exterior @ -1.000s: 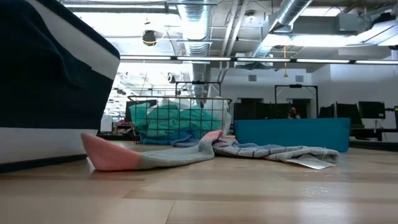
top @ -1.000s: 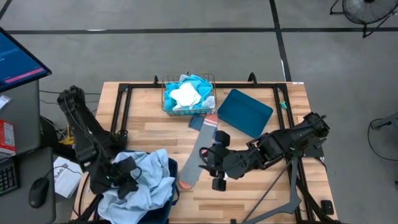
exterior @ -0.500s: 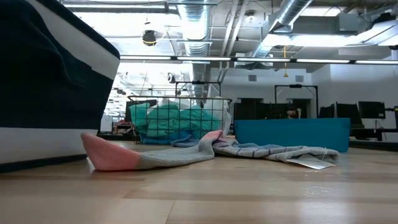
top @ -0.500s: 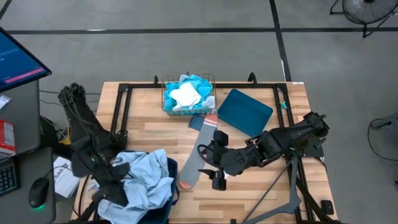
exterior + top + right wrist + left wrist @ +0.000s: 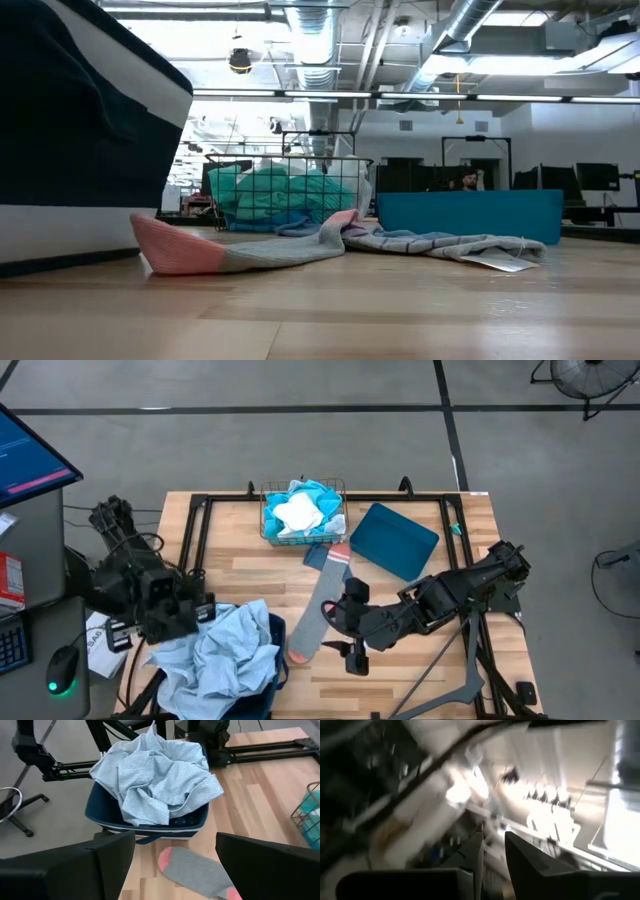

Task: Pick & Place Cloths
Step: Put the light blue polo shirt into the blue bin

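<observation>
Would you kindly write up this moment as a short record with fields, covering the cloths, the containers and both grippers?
Surface: wooden table
Wire basket: at the far edge, holding turquoise cloth and white cloth
Navy bin: at the near left corner, heaped with pale blue cloth
Grey sock: flat on the table between basket and bin, pink toe toward the near edge
Teal bin: open, right of the basket
Left gripper: raised beside the bin's left side, nearly shut, nothing visibly held
Right gripper: open, raised by the sock's right side
</observation>
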You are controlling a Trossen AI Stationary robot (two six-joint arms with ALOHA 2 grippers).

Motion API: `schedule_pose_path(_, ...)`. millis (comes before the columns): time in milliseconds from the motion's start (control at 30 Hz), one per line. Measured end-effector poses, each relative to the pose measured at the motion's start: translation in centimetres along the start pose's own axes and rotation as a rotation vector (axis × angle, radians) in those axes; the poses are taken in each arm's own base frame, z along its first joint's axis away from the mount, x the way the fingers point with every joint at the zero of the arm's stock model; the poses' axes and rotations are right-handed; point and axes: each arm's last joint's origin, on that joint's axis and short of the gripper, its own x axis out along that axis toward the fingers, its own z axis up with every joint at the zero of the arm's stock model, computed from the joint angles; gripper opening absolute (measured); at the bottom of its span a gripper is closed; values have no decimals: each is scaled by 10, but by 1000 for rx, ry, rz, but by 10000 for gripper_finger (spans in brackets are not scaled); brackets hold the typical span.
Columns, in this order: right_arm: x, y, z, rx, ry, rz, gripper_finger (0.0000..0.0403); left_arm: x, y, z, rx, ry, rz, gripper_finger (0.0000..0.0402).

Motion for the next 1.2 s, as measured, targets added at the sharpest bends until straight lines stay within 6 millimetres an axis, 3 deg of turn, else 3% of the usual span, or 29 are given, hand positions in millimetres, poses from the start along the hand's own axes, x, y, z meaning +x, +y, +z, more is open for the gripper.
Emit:
schedule_pose_path(200,-1,2,-1,9,0,5,272,-3,3,-7,-146,302,192,63)
schedule_pose_path(400,-1,1,-1,9,0,4,272,30,-29,19,-23,542,289,46)
schedule_pose_path(500,-1,1,-1,26,0,4,272,34,-37,27,50,683,392,38)
schedule_pose_path(600,-1,1,-1,50,0,4,272,28,-35,28,73,823,539,35)
schedule_pose_path(900,-1,3,-2,49,3,6,272,-14,-6,3,54,1366,1004,46)
schedule_pose_path(1200,5,3,-8,42,17,-5,272,-17,-7,-5,95,1519,948,114)
